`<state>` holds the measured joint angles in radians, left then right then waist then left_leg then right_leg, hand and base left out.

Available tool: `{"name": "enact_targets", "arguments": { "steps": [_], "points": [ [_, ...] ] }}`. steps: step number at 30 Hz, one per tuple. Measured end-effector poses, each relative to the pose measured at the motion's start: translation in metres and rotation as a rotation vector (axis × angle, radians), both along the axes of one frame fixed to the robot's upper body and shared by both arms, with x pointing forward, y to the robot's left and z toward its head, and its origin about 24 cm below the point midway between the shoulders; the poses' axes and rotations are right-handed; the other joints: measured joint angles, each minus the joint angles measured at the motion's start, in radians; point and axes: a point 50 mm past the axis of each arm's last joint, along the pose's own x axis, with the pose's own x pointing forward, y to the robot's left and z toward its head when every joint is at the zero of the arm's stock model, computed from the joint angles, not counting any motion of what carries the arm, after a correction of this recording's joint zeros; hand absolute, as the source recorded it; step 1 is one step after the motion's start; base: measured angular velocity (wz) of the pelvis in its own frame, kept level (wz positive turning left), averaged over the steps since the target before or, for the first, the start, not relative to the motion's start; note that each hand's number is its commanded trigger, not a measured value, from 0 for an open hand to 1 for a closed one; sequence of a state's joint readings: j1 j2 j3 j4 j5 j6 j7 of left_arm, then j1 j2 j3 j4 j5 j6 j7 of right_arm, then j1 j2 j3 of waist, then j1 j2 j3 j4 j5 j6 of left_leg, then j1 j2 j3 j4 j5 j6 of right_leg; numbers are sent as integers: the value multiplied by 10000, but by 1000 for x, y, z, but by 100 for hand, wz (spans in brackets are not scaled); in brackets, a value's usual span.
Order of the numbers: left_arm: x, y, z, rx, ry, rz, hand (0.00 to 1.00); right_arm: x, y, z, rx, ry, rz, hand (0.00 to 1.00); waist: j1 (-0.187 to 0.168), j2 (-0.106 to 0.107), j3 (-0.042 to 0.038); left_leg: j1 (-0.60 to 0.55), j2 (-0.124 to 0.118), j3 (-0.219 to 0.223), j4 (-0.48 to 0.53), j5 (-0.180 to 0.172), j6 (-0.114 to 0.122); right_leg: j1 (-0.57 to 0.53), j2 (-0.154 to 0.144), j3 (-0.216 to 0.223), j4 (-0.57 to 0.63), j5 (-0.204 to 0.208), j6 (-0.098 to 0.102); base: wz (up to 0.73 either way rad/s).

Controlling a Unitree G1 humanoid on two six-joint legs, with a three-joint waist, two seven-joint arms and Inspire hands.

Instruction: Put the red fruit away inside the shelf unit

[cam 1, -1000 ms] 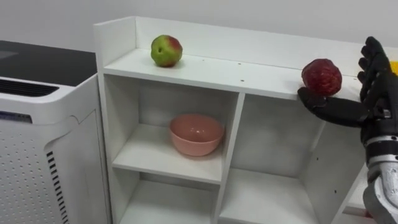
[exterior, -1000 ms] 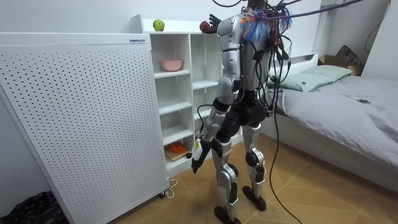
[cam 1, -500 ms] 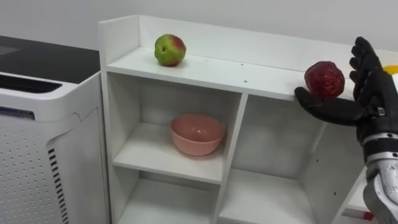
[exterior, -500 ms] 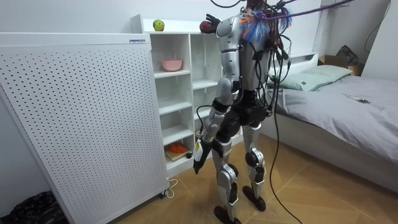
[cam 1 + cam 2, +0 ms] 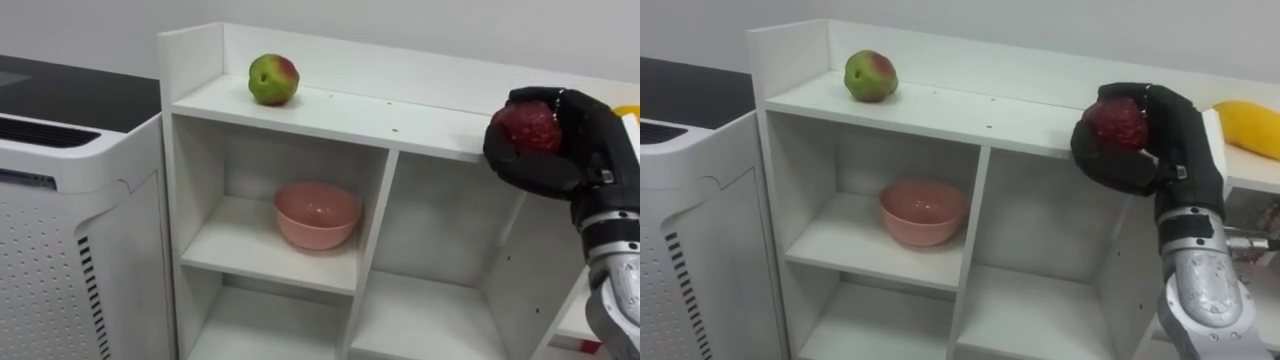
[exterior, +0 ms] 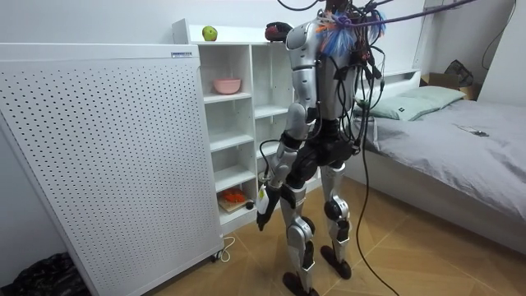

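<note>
Hung the left hand (image 6: pixel 261 215) low beside the thigh, idle, fully open. Found the green-red apple (image 5: pixel 272 79) at the left end of the closet's (image 5: pixel 190 60) top shelf, probably set there as arranged, and the pink bowl (image 5: pixel 317 215) in the compartment below. Gripped the dark red fruit (image 5: pixel 527 126) inside the curled right hand (image 5: pixel 556 172), just at the shelf's front edge, seemingly for moving. Noted bare shelf between apple and fruit, and a yellow fruit (image 5: pixel 1250 128) crowding the right.
</note>
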<state>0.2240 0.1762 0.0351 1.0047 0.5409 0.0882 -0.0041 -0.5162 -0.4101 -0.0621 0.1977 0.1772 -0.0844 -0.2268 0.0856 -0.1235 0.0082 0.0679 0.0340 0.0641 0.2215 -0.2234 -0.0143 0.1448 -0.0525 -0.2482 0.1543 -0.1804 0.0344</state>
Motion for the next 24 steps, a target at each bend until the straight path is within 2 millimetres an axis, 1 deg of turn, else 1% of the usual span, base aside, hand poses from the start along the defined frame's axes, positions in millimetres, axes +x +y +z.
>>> {"name": "enact_targets", "arguments": {
  "steps": [5, 10, 13, 14, 15, 19, 21, 24],
  "points": [
    [0, 0, 0, -7, 5, 0, 0, 0, 0, 2, -98, -63, -32, 100, 3, 8, 15, -6, -1, -3, -11, 0, 0, -12, 1, 7, -3, 0, 0, 0],
    [0, 0, 0, 0, -46, -10, 0, -3, 5, 11, -95, -443, 156, 100, 7, 71, 44, -76, 1, 7, -16, -1, 0, -95, 3, 15, 0, 0, 0, 0],
    [1, 0, 0, 146, -130, -15, 0, -7, 11, 21, -124, -890, 381, 100, -3, 186, -26, -152, 1, 36, -23, -1, 0, -216, 4, 120, 3, 0, 0, -2],
    [1, 0, 0, 182, -162, -16, 0, -9, 13, 25, -161, -1082, 469, 100, 8, 236, -62, -132, -1, 77, -23, 0, 0, -245, 14, 316, 2, 0, 0, -7],
    [1, 0, 0, 271, -207, -49, 0, -11, 16, 29, -198, -1267, 590, 100, 17, 275, -78, -111, -6, 96, -14, 1, 1, -245, 18, 476, 0, 0, 0, -9],
    [0, 2, 1, 511, -256, -25, 0, -21, 27, 41, -182, -1942, 1154, 100, 9, 347, -75, -47, 1, 160, -48, 1, 1, -231, 22, 516, -10, 0, 0, -7],
    [1, 2, 1, 575, -320, -28, 0, -30, 37, 48, -66, -2400, 1682, 100, -44, 388, -76, -36, 1, 171, -66, 1, 1, -228, 24, 551, -11, 0, 0, -2],
    [2, 2, 1, 687, -413, -22, 0, -42, 45, 45, 39, -2550, 2275, 100, -36, 409, -72, -30, 1, 173, -69, 1, 2, -193, 24, 559, -10, 0, 0, 0]
  ]
}}
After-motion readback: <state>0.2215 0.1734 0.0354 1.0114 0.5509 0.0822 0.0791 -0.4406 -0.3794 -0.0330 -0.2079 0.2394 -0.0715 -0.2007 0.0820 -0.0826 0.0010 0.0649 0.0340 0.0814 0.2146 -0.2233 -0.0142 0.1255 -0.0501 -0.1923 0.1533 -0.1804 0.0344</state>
